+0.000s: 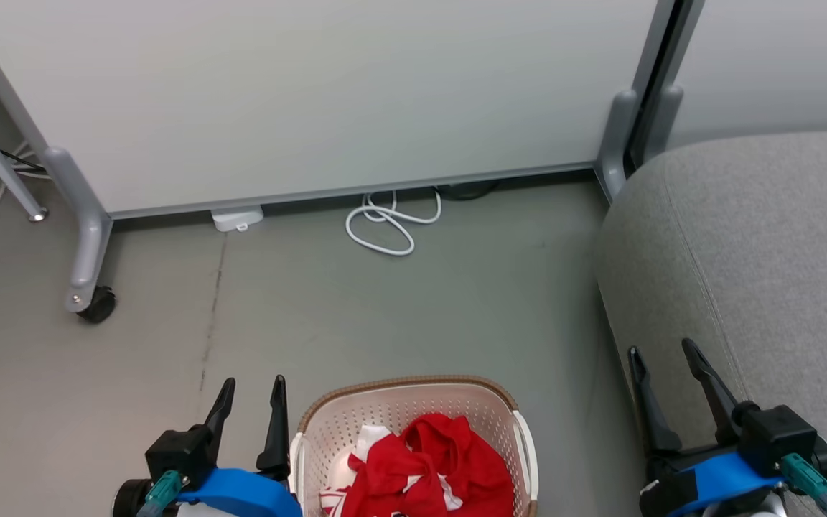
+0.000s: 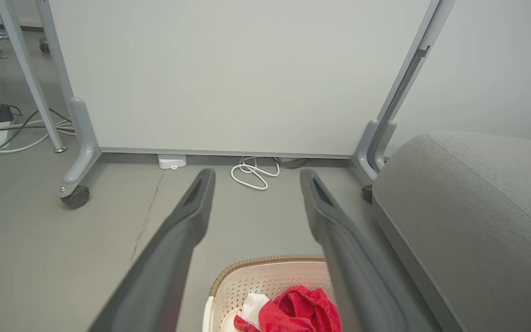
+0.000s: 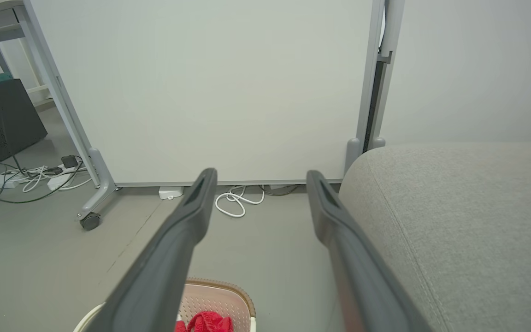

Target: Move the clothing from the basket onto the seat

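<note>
While my left tool (image 1: 254, 380) and right tool (image 1: 660, 348) both hang spread wide and empty, I see the left one just beside the basket (image 1: 413, 383) on the floor (image 1: 385, 316), red clothing (image 1: 431, 467) heaped inside it; the right one sits above the edge of the grey seat (image 1: 765, 237).

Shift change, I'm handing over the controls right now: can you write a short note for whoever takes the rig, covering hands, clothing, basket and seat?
The left hand is open and empty, just left of the basket.
The right hand is open and empty, at the near edge of the seat.
The clothing lies bundled in the basket, which stands on the floor left of the seat.
Done: nothing yet; no garment on the visible part of the seat.
Left: grasp the clothing, lift it out, lay it on the seat.
</note>
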Motion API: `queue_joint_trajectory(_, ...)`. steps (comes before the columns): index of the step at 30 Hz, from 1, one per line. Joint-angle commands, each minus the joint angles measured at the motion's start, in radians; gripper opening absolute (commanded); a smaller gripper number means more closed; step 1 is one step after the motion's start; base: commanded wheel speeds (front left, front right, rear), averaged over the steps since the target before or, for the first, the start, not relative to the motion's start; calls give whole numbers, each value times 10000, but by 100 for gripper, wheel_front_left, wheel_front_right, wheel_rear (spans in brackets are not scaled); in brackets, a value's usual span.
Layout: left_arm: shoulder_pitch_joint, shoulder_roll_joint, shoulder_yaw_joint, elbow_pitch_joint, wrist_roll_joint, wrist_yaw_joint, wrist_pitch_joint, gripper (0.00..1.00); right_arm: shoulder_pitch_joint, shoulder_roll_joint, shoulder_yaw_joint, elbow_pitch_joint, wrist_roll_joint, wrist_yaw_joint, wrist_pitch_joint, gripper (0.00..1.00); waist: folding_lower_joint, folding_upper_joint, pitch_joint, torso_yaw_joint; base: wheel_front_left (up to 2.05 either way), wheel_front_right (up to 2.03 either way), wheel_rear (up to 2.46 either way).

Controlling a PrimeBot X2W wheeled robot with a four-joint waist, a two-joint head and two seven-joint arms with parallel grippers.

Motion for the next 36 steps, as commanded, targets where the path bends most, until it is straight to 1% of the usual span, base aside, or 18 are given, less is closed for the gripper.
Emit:
queue_joint_trajectory(1,-294,2,-106,291,-107,-43,8,100,-204,-50,80,-100,-80,22,44,100,0,0,327,-243,0,0,0)
queue_joint_trajectory(11,-1781,-4,-752,2785,-451,-121,336,100,-872,-44,651,-456,3,19,80,100,0,0,2175,-1448,0,0,0)
queue_joint_trajectory(16,-2894,-3,-912,4010,-589,-157,774,100,-1309,-41,855,-579,124,19,-5,100,0,0,3414,-1989,0,0,0)
queue_joint_trajectory(20,-3734,57,-1225,4903,-439,-229,1126,100,-1616,-39,1055,-563,302,14,-74,100,0,0,4245,-2324,0,0,0)
queue_joint_trajectory(21,-3734,57,-1225,4903,-439,-229,1126,100,-1616,-39,1055,-563,302,14,-74,100,0,0,4245,-2324,0,0,0)
queue_joint_trajectory(25,-4517,247,-1444,5593,-321,-287,1351,100,-1948,-38,1350,-559,488,14,-134,100,0,0,5064,-2680,0,0,0)
queue_joint_trajectory(31,-5374,421,-1690,6437,-262,-306,1635,100,-2282,-36,1688,-535,864,14,-181,100,0,0,5946,-3108,0,0,0)
queue_joint_trajectory(36,-5820,474,-1709,7010,-429,-329,1968,100,-2392,-35,1870,-880,1150,14,-182,100,0,0,6546,-3423,0,0,0)
